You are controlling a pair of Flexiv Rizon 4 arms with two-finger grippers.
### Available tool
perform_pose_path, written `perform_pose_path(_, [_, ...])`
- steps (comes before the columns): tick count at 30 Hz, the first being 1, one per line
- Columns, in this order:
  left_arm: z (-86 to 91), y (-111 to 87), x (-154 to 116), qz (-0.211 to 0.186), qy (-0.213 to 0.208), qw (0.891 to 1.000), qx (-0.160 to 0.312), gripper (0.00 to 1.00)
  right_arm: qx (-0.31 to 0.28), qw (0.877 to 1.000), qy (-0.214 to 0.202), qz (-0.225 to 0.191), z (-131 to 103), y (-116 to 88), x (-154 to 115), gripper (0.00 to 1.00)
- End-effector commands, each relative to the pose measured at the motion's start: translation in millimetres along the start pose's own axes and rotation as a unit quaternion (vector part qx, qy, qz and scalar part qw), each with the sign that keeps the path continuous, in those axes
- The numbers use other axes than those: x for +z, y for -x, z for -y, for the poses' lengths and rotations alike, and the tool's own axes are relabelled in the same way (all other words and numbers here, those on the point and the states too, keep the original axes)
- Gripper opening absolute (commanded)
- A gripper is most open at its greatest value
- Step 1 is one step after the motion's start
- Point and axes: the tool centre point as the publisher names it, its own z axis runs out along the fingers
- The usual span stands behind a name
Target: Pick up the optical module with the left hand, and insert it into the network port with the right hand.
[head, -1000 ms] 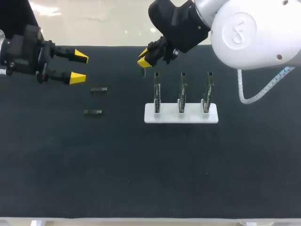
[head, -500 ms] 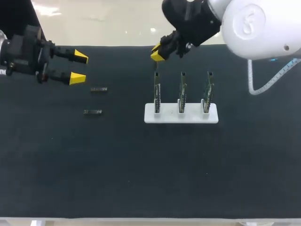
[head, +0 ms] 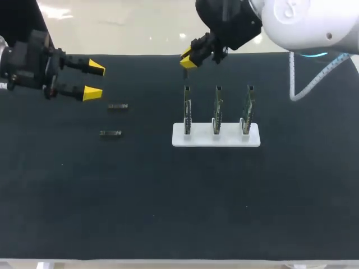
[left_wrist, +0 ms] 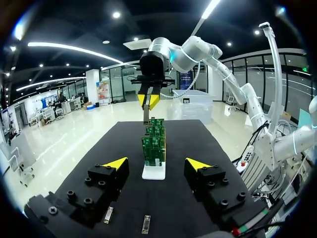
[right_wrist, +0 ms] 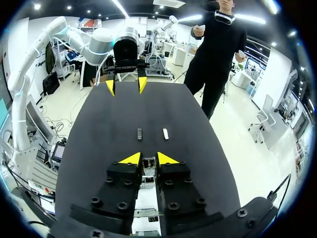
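Hovering near the desk's far edge, right fingers clamp an optical module upright, just above the end port board of the white rack. Left fingers spread apart; two loose modules lie nearby.

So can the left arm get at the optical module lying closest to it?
Probably yes. The optical module lies flat on the bare table just ahead of the left arm's open jaws, with nothing between. The circuit boards and the right arm stand well aside.
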Motion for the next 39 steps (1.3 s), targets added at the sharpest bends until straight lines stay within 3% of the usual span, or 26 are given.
perform_pose_path(1, [0.6, 0.3, 0.2, -0.002, 0.001, 1.000, 0.000, 1.00, 0.001, 1.000, 0.009, 0.007, 6.4, -3.5, 6.5, 0.00])
perform_pose_path(39, [0.6, 0.3, 0.2, -0.002, 0.001, 1.000, 0.000, 1.00, -0.008, 0.999, 0.026, 0.025, 3.3, -24.1, 14.7, 0.00])
